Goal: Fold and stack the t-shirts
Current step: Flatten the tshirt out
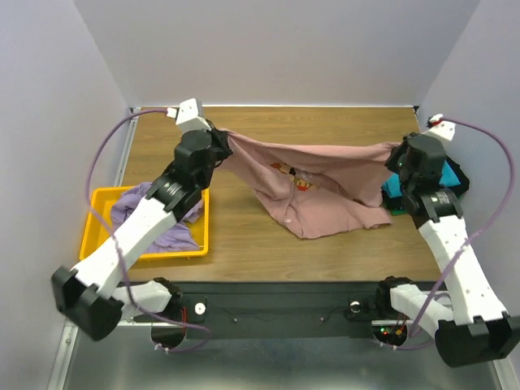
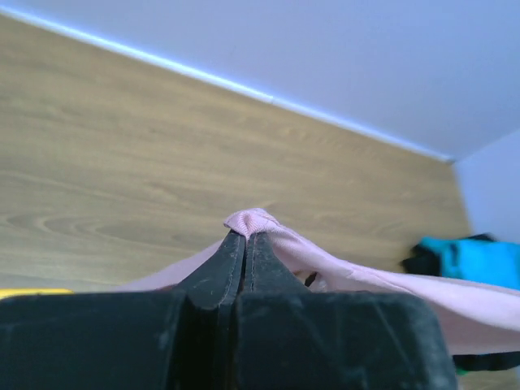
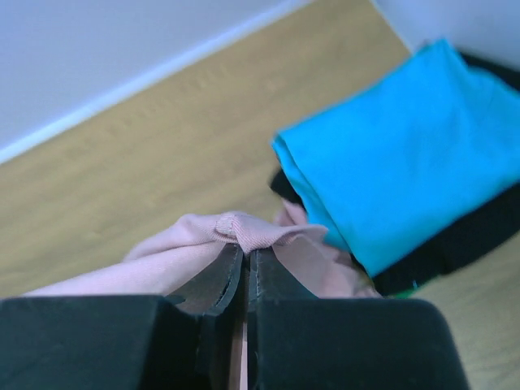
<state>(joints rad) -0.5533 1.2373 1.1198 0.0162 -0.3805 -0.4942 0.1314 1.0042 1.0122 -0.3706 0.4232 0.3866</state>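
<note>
Overhead, both arms are holding the dusty pink t-shirt (image 1: pixel 313 191) stretched between them across the middle of the frame.

The left gripper (image 1: pixel 221 145) is pinching one top corner at upper left, its fingers pressed together on a small fold of cloth. The right gripper (image 1: pixel 392 158) is pinching the opposite corner at upper right in the same way. The shirt's long axis is running left to right, one arm at each end. Its body is sagging in a wrinkled pouch toward the wooden table (image 1: pixel 244 244), chest print facing up. Just beside the right gripper, a folded teal t-shirt (image 3: pixel 398 154) is lying on a black t-shirt (image 3: pixel 479 236). A lavender t-shirt (image 1: pixel 162 231) is heaped in the yellow bin (image 1: pixel 91 211) at lower left.
</note>
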